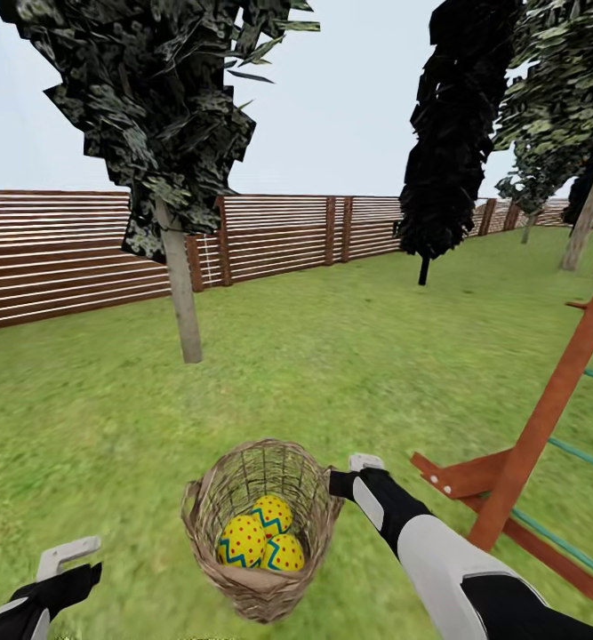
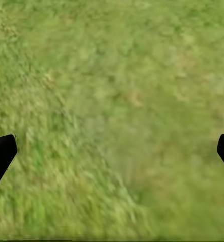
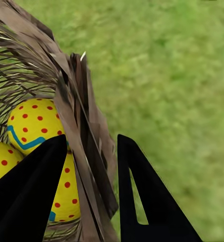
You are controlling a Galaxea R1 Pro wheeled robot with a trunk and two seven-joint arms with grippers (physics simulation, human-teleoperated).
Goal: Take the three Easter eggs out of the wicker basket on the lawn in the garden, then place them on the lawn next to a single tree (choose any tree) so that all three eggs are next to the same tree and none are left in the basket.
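We count three Easter eggs, yellow with red dots and blue zigzag bands, all lying in one wicker basket. The basket is round, tan, open-weave, and hangs above the lawn at 6 o'clock in the head view. One tree with a pale straight trunk stands at 11 o'clock, before a brown slatted fence; an all-black tree stands at 1 o'clock.

The right gripper reaches in from 5 o'clock, its fingers straddling the basket's rim, one inside beside the eggs, one outside; they clamp it. The left gripper hangs over bare grass, fingers spread wide, holding nothing.
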